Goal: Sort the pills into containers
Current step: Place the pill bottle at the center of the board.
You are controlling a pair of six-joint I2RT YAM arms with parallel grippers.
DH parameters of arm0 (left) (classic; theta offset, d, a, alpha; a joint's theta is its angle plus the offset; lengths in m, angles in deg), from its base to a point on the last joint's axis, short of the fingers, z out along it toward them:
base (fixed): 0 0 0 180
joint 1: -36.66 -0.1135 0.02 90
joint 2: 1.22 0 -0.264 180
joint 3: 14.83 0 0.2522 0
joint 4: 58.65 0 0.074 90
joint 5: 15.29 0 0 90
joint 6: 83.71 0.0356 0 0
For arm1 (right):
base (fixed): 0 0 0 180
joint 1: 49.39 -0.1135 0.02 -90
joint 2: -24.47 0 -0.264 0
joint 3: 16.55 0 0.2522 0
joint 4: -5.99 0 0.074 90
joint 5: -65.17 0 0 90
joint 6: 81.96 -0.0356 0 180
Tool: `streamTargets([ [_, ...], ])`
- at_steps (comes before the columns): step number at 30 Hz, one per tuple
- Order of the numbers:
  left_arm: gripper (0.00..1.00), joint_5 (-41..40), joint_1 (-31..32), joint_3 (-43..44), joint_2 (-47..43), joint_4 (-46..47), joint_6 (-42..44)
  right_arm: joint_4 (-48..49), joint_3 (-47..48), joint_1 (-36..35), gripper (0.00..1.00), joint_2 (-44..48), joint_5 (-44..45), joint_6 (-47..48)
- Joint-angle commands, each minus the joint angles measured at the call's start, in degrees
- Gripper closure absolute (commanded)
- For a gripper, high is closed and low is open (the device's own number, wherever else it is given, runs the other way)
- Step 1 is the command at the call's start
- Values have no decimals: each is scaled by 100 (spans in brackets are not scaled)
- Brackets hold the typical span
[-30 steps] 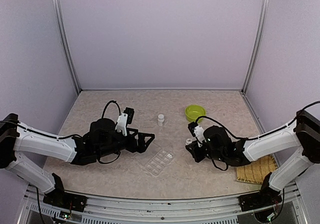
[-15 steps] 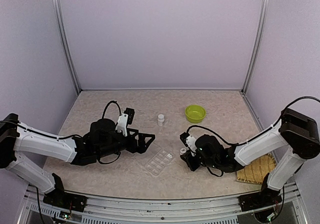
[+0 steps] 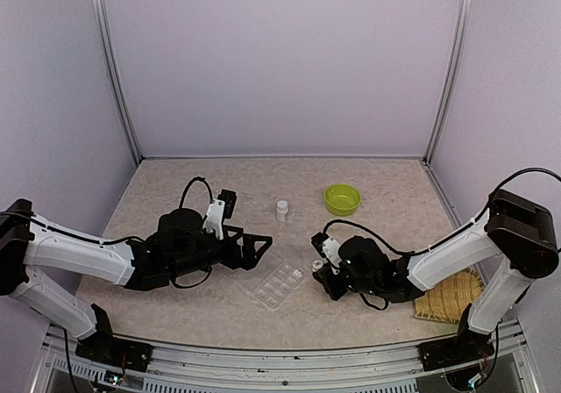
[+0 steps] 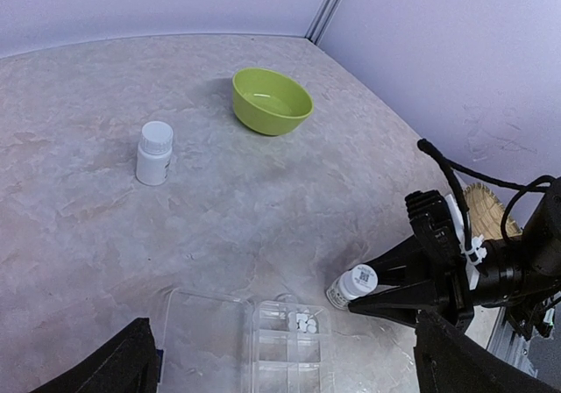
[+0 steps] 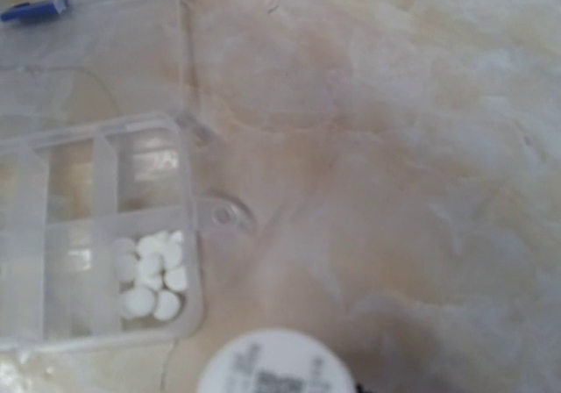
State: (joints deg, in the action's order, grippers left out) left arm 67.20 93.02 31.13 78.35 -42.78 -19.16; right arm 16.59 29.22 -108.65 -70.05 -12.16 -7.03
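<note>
left gripper (image 3: 259, 246) wide open, right gripper (image 3: 322, 272) clamped on a small white bottle (image 3: 316, 265) beside the pill box (image 3: 279, 281)

from above, you see the pill box lying open between your arms, the left gripper just left of it and the right gripper with its bottle just right of it; a second bottle (image 3: 281, 208) and a green bowl (image 3: 342, 198) stand well beyond the box. on your left wrist view, white pills (image 4: 305, 323) lie in the box's corner compartment nearest the held bottle. on your right wrist view, those pills fill that corner cell, the bottle's cap sits just beside the box, and a small blue piece (image 5: 35, 10) shows at the edge of the box's open lid.
</note>
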Motion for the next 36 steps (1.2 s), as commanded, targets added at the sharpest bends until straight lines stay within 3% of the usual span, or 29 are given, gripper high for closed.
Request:
streamTargets([
  [1, 1, 16, 33, 24, -34, 176, 32, 55, 126, -77, 71, -16, 17, 31],
  [12, 1, 47, 33, 22, -36, 191, 25, -56, 128, -76, 53, 96, 47, 69],
  [27, 1, 97, 42, 83, -11, 149, 40, -201, 4, -76, 8, 756, 166, 141],
  [36, 1, 115, 38, 152, 52, 108, 26, -158, -159, -76, 0, 1196, 267, 162],
])
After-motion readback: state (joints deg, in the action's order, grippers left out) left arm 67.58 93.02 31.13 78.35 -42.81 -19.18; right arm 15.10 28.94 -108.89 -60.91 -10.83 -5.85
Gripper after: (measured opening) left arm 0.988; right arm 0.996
